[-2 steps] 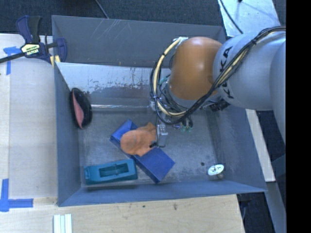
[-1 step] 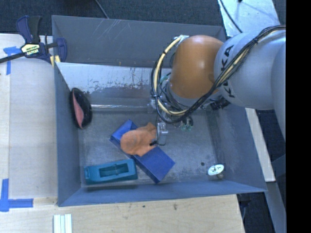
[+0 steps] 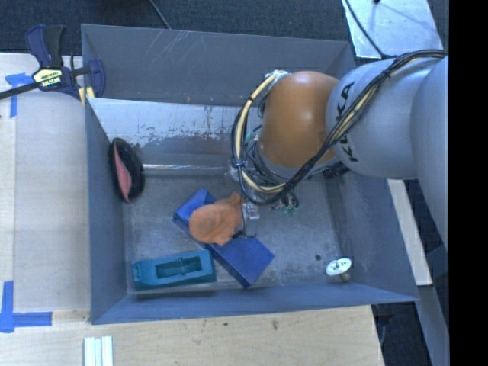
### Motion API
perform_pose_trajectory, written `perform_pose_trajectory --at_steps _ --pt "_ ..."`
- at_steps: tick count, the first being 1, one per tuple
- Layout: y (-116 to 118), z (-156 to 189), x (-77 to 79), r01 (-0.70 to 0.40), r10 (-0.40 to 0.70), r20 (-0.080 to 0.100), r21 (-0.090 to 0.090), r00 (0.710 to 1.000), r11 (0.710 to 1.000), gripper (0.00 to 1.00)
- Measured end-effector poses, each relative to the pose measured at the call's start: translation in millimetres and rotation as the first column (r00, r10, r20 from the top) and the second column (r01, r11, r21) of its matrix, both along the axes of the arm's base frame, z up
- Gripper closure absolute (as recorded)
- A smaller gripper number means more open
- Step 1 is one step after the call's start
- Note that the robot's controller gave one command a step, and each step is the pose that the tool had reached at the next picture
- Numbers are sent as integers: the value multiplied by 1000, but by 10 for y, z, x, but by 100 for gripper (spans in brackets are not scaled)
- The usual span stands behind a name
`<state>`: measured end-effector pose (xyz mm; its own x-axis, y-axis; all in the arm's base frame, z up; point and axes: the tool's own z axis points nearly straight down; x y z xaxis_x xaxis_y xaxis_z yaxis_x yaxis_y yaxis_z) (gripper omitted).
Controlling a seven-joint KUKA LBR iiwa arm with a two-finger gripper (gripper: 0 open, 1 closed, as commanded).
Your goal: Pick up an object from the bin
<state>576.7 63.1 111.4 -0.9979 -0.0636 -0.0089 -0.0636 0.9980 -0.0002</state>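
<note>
My tool (image 3: 248,213) low beside orange lump (image 3: 212,223) on blue block (image 3: 245,258) | grip: cannot tell | seemingly nothing lifted yet, pick left.

You look down into the grey bin (image 3: 221,67) from above, a little from one side. You are close enough to see all its walls. The arm (image 3: 396,136) reaches in from your right.

Item: black lettering "KUKA" on the grey arm (image 3: 381,120), just behind its orange cover (image 3: 301,120), above and right of the gripper (image 3: 246,215); partly crossed by cables (image 3: 241,139).
Item: white disc (image 3: 338,266), lower right of the gripper; mark too small to read.
</note>
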Motion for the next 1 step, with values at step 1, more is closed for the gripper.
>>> perform_pose_trajectory --at_steps 1 --pt "249 -372 -73 -200 200 2 -1 980 980 100"
